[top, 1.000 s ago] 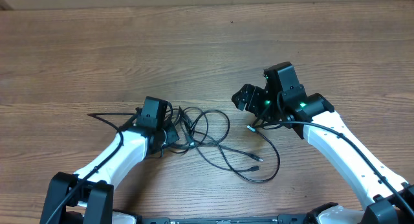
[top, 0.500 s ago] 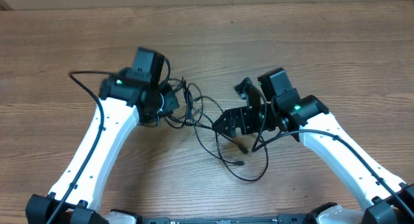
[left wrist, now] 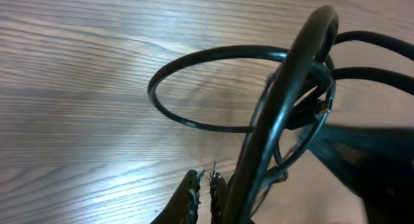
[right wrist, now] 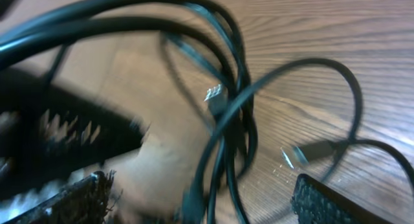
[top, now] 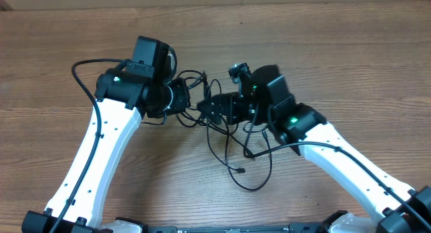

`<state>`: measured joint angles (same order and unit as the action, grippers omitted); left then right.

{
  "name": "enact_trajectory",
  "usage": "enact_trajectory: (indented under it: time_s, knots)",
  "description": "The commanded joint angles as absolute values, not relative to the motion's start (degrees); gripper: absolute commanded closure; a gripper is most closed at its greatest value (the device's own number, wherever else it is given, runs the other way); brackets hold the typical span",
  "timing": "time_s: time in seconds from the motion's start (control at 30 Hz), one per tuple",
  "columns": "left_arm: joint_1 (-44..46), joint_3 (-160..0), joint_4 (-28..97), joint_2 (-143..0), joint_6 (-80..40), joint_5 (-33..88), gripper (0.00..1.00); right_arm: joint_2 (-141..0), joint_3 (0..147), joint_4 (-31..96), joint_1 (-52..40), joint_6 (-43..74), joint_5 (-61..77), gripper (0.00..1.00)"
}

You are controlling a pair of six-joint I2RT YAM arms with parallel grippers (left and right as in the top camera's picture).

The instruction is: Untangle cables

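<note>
Thin black cables (top: 227,147) hang tangled between my two grippers, with a loose loop and a plug end (top: 240,170) trailing toward the table's front. My left gripper (top: 183,98) is shut on the cables at the bundle's left side. In the left wrist view its fingertips (left wrist: 204,182) are almost together, with a cable running up beside them and a loop (left wrist: 213,51) over the wood. My right gripper (top: 214,110) is open and meets the bundle from the right. In the right wrist view (right wrist: 204,201) several strands and a plug (right wrist: 217,94) pass between its wide-apart fingers.
Wooden table (top: 350,51) all round. The arms' own thicker black cables run along the left arm (top: 81,75) and the right arm (top: 283,149). A dark, blurred toothed shape (right wrist: 65,120) lies at the left of the right wrist view.
My right gripper has swung left and up into the cable bundle, close to the left gripper. The left gripper has shifted slightly right. The trailing loop has been drawn slightly left.
</note>
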<state>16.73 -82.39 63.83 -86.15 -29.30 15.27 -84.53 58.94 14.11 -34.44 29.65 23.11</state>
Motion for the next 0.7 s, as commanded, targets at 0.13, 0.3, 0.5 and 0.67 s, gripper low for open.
enact_trajectory:
  time_s: [0.13, 0.3, 0.5, 0.67]
  knots:
    - [17.06, -84.18, 63.88, -82.37, -20.67, 25.91, 0.96, -91.31, 59.53, 22.98, -37.34, 49.41, -10.94, 0.17]
    - [11.31, -88.71, 68.03, -77.95, -19.25, 14.68, 0.96, -91.42, 59.53, 33.91, -33.76, 52.82, -20.18, 0.16]
    - [6.22, -90.39, 67.35, -74.08, -19.27, 7.46, 0.96, -91.35, 59.55, 35.27, -28.60, 50.26, -19.66, 0.13]
    - [6.17, -90.39, 68.82, -74.24, -19.29, -3.11, 0.96, -91.35, 59.57, 35.73, -25.58, 45.82, -20.14, 0.12]
